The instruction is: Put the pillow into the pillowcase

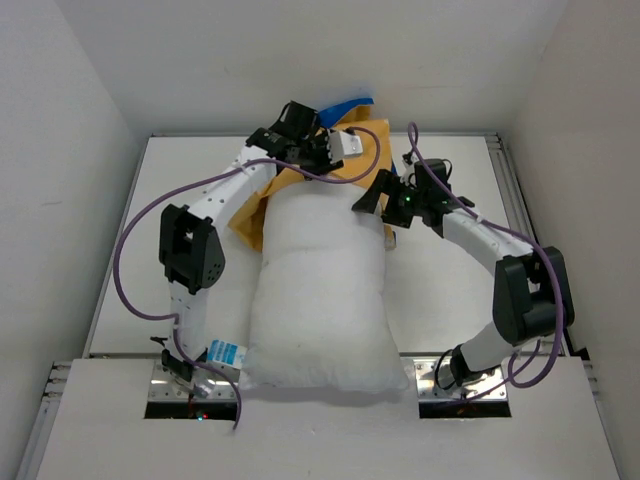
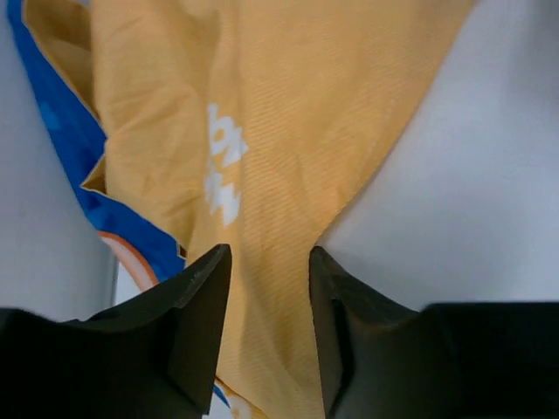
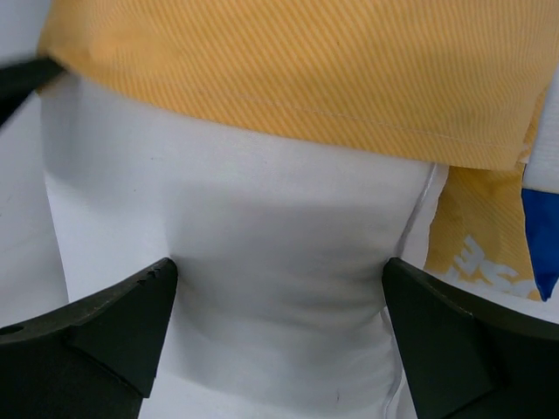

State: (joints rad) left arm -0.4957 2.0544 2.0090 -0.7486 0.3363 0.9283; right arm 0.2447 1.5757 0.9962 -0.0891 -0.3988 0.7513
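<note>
The plump white pillow (image 1: 320,290) lies lengthwise down the middle of the table, its blue-and-white tag (image 1: 226,352) at the near left corner. Its far end sits under the orange-yellow pillowcase (image 1: 300,178), which shows a blue strip (image 1: 346,104) at the back. My left gripper (image 1: 335,150) hovers over the case. In the left wrist view its jaws (image 2: 269,262) stand partly apart with orange pillowcase fabric (image 2: 262,131) running between them. My right gripper (image 1: 385,197) is open wide at the pillow's far right. In the right wrist view its fingertips (image 3: 278,271) straddle the pillow (image 3: 262,244) just below the pillowcase hem (image 3: 288,87).
White walls close in the table (image 1: 440,290) at the back and on both sides. The purple cables (image 1: 135,250) loop out from both arms. The arm bases (image 1: 190,385) sit at the near edge, on either side of the pillow's near end.
</note>
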